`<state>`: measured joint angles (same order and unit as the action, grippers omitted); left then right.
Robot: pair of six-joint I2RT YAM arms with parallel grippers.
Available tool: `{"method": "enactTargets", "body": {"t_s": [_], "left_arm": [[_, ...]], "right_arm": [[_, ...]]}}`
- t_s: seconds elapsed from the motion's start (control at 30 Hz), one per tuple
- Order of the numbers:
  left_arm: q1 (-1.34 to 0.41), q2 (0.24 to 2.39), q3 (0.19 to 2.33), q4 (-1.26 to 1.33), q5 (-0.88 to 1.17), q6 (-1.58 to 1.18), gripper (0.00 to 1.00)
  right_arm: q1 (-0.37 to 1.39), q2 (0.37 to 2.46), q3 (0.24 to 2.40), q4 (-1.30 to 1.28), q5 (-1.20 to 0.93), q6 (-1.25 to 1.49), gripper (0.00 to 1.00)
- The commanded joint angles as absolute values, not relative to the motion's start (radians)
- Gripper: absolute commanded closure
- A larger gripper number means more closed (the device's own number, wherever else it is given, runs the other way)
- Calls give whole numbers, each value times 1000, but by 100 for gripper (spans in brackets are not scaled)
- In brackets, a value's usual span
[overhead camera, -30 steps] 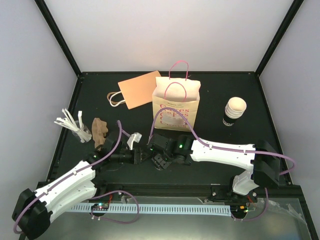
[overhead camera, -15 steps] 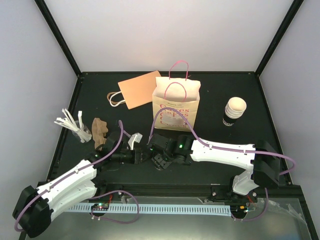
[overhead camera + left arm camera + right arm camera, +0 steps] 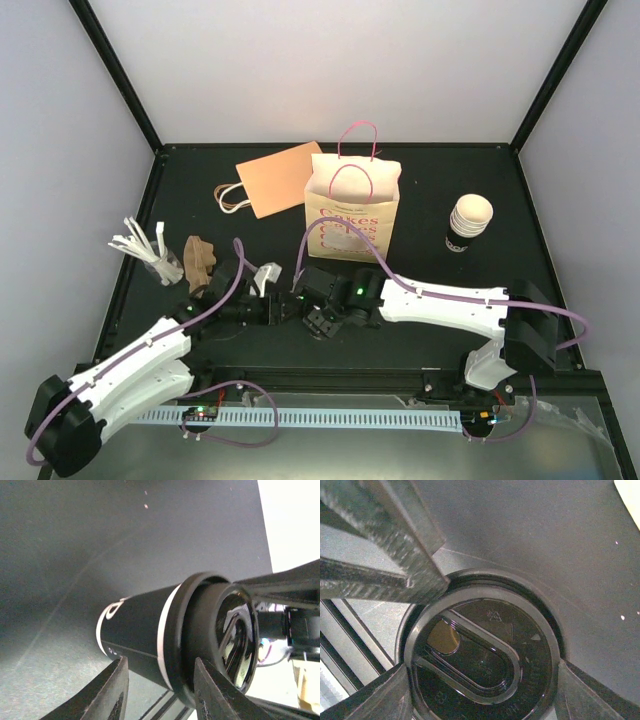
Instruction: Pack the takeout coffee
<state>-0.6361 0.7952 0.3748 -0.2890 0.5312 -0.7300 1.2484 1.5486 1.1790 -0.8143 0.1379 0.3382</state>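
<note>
Rim of black lidded cup sits between right jaws, dark table beyond.

Both arms reach low toward the table's middle, the left arm and the right arm meeting nose to nose. The right gripper clamps a lidded black cup at its rim. The left gripper straddles that cup's body, and whether it touches is unclear.

Black table with paper bag, stacked cups
</note>
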Motion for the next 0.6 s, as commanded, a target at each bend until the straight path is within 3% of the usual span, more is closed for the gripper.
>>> {"method": "enactTargets", "body": {"t_s": [0.0,0.2,0.57], "left_arm": [[-600,736,465,-422,398,-708,60],[-423,700,420,-398,568,-667,60],[-373,747,346,-285,752,-652,62]], "right_arm": [[1261,1658,1146,-880,41,197,29],[1261,1680,1171,-845,33,60,29],[1259,1653,1140,-798,5,-42,32]]}}
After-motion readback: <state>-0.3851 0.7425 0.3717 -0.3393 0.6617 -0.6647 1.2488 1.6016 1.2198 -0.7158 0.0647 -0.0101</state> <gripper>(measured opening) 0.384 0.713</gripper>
